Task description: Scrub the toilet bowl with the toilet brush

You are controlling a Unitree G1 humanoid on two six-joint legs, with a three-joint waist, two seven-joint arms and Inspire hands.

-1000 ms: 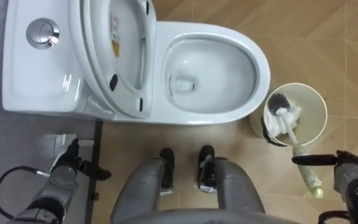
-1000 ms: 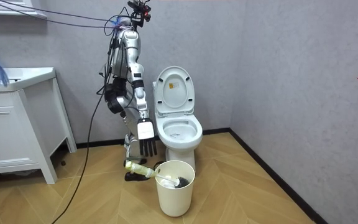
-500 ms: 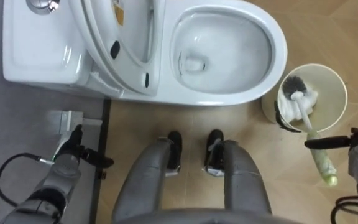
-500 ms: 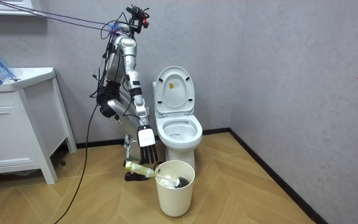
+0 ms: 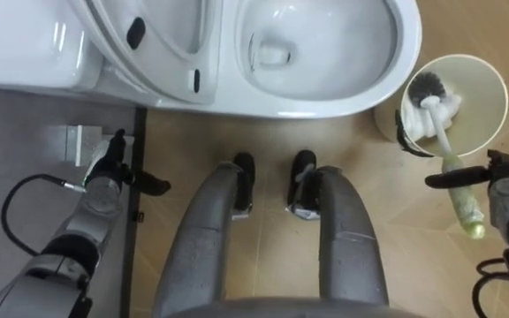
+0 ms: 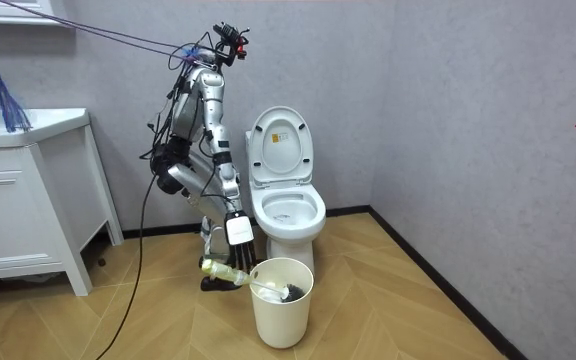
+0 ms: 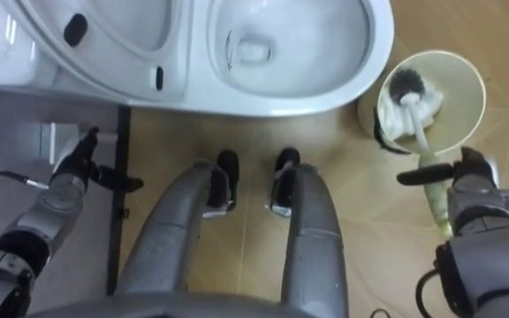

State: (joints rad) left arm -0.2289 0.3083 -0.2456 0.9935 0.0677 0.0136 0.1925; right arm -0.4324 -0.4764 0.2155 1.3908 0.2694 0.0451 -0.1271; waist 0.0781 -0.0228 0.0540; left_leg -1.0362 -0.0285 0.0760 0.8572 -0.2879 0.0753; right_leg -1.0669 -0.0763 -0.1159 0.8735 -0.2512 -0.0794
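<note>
One toilet (image 5: 343, 102), one brush (image 5: 444, 150) in one bin (image 5: 489, 93); left hand (image 5: 106, 172) and right hand (image 5: 505, 181) fingers straight, uncurled.

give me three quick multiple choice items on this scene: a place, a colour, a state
1. Where is the brush head? A on a shelf; B in the bucket; C hung on the wall.
2. What colour is the brush handle? A pale yellow-green; B red; C black.
3. How is the toilet lid? A shut; B missing; C raised.
Answers: B, the bristles sit inside the bucket's rim; A, the handle sticking out is pale yellow-green; C, the lid stands upright.
</note>
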